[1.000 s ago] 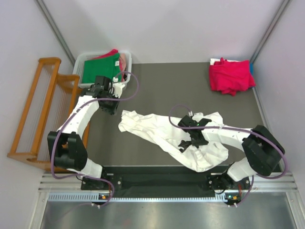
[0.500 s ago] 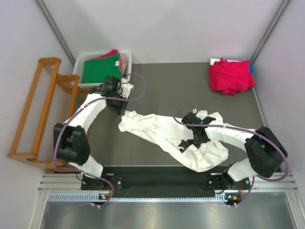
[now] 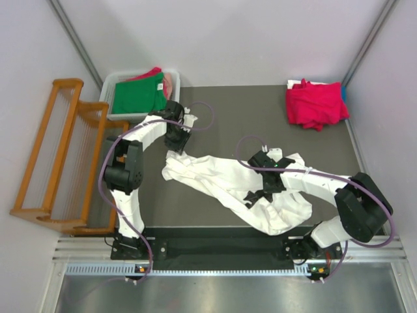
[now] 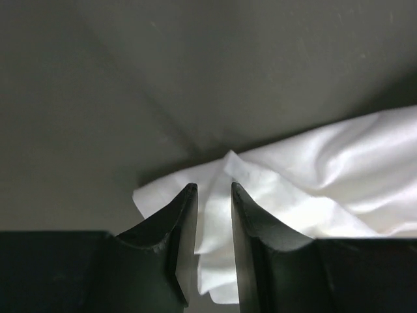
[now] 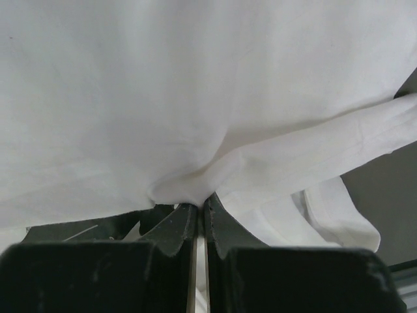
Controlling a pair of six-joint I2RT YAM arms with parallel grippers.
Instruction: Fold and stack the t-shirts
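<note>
as the right fingers [image 5: 171, 227] pinched a fold of the white t-shirt [image 3: 208, 176], likely to spread it, the left fingers [image 4: 166, 223] hung narrowly parted over its corner.

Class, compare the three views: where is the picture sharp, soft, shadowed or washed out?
Top view: sharp, evenly lit, the white t-shirt clear on the dark table. Left wrist view: the left gripper dark and soft, a diagonal shadow across the table. Right wrist view: the same shirt nearly washed out.
</note>
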